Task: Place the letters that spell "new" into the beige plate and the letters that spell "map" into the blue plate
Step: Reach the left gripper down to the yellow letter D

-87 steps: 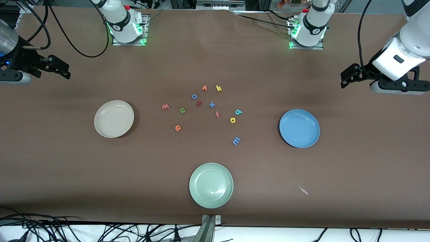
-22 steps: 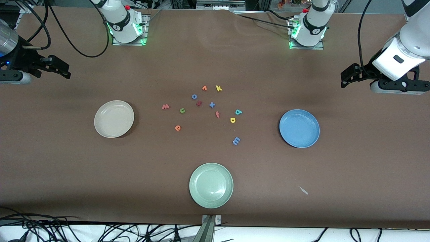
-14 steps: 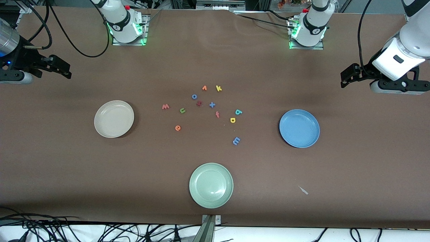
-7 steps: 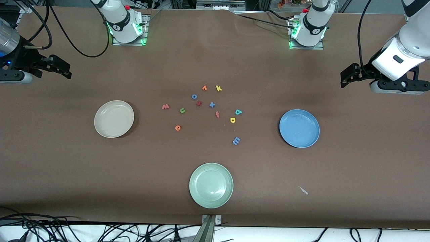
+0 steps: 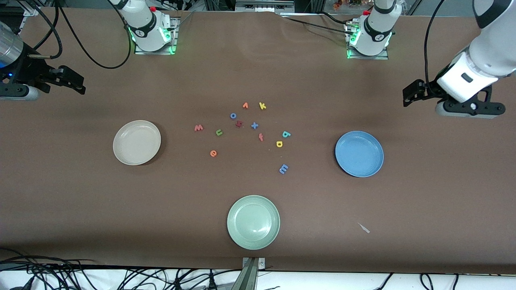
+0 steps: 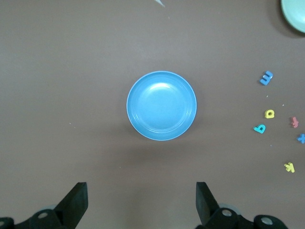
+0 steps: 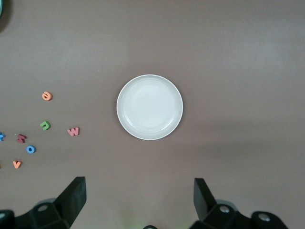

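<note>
Loose on the brown table lie the red-pink w [image 5: 198,127], green n [image 5: 219,132] and orange e [image 5: 213,153], toward the empty beige plate [image 5: 137,142]. The teal p [image 5: 286,134], yellow a [image 5: 279,143] and blue m [image 5: 284,168] lie toward the empty blue plate [image 5: 359,154]. My left gripper [image 5: 411,98] hangs open and empty above the table at its arm's end; its wrist view looks down on the blue plate [image 6: 161,105]. My right gripper [image 5: 74,82] hangs open and empty at the other end, above the beige plate [image 7: 149,107] in its wrist view.
Among the letters also lie an orange v [image 5: 245,105], yellow k [image 5: 262,106], blue o [image 5: 233,116], dark-red letter [image 5: 239,124], blue x [image 5: 254,125] and red f [image 5: 261,137]. A pale green plate [image 5: 253,222] sits nearest the front camera. A white scrap [image 5: 364,228] lies nearby.
The left arm has swung a little toward the table's middle, carrying its open gripper with it. The right arm and all letters have stayed put.
</note>
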Robot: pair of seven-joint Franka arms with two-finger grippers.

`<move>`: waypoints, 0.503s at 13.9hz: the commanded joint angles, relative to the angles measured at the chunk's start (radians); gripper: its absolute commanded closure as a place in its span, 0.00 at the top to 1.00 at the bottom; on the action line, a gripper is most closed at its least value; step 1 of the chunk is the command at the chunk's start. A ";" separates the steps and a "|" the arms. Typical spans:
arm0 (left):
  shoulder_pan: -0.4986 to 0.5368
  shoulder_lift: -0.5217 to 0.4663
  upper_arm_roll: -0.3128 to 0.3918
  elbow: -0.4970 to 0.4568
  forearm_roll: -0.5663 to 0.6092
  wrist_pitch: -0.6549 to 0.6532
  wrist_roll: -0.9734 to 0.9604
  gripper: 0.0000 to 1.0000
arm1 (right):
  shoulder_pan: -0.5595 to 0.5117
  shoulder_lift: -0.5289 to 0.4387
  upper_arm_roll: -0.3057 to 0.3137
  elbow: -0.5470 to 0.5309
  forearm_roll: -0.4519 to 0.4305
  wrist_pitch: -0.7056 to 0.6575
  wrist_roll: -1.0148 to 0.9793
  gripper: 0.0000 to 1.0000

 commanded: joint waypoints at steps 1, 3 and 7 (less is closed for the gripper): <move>0.000 0.058 -0.040 0.011 -0.015 -0.005 0.014 1.00 | -0.002 -0.004 0.004 0.010 -0.014 -0.004 0.009 1.00; -0.019 0.109 -0.055 0.012 -0.022 0.005 0.007 1.00 | -0.002 -0.006 0.004 0.010 -0.014 -0.006 0.009 1.00; -0.120 0.328 -0.057 0.161 -0.016 0.037 -0.113 1.00 | -0.002 -0.006 0.005 0.010 -0.014 -0.006 0.009 1.00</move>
